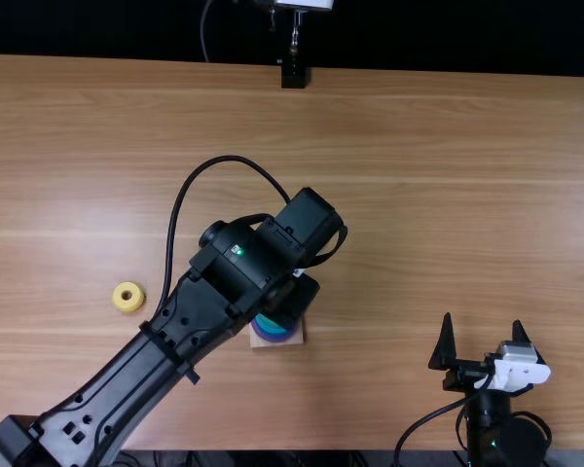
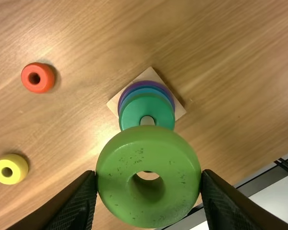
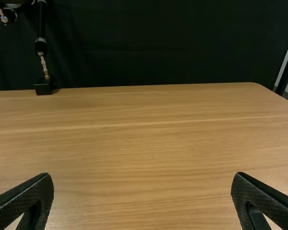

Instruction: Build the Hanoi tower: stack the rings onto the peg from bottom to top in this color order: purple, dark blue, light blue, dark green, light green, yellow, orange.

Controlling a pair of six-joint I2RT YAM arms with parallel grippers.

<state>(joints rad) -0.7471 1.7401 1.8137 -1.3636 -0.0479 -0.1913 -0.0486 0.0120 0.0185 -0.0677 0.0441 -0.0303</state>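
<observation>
Two black arms are seen in the top view, one wooden table (image 1: 419, 195) under both. Left gripper (image 1: 297, 300) is placed over the tower area; its jaws are hidden by its own arm there. One square base (image 1: 298, 339) is partly covered by that arm, with purple and blue-green edges of a ring stack (image 1: 273, 331) visible on it. One yellow ring (image 1: 137, 300) is seen flat on the table, left of the stack. Right gripper (image 1: 483, 319) is held near the near edge, right side, fingers spread wide. Surface: light brown, grain running side to side. One black stand (image 1: 294, 76) is set at the far edge, black backdrop (image 1: 448, 34) behind.

Left wrist view: one light green ring (image 2: 113, 175) is gripped between the two fingers, hole facing the camera, above table level. Beyond it, purple ring (image 2: 122, 99), blue and dark green ring (image 2: 132, 112) are stacked on the peg (image 2: 147, 120); number of blue rings cannot be told. The stack is not touched by the held ring. Two loose rings are counted on the wood: yellow, and one orange ring (image 2: 46, 76).

Right wrist view: two empty fingers (image 3: 33, 196) are held well apart. Bare wood and dark cloth are seen past them.
</observation>
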